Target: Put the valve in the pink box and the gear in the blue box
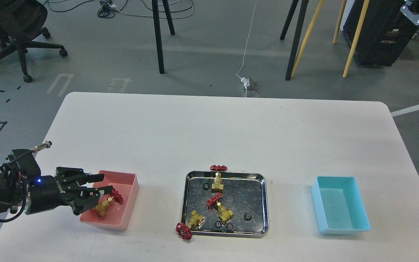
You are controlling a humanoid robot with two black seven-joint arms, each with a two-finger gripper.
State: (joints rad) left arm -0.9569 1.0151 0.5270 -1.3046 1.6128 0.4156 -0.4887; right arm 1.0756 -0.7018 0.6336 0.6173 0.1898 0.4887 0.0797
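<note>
My left gripper (pixel 104 183) is open over the left side of the pink box (pixel 127 189). A brass valve (pixel 104 205) with a red handwheel lies inside the pink box, just below the fingers and free of them. Three more valves are at the steel tray (pixel 262 203): one (pixel 217 179) at its back rim, one (pixel 221 209) in the middle, one (pixel 190 223) hanging over the front left rim. Several black gears (pixel 247 217) lie in the tray. The blue box (pixel 340 204) stands empty at the right. My right gripper is out of view.
The white table (pixel 224 134) carries the pink box at the front left, the tray in the front middle and the blue box at the front right. An office chair (pixel 16 29) and stand legs are on the floor beyond.
</note>
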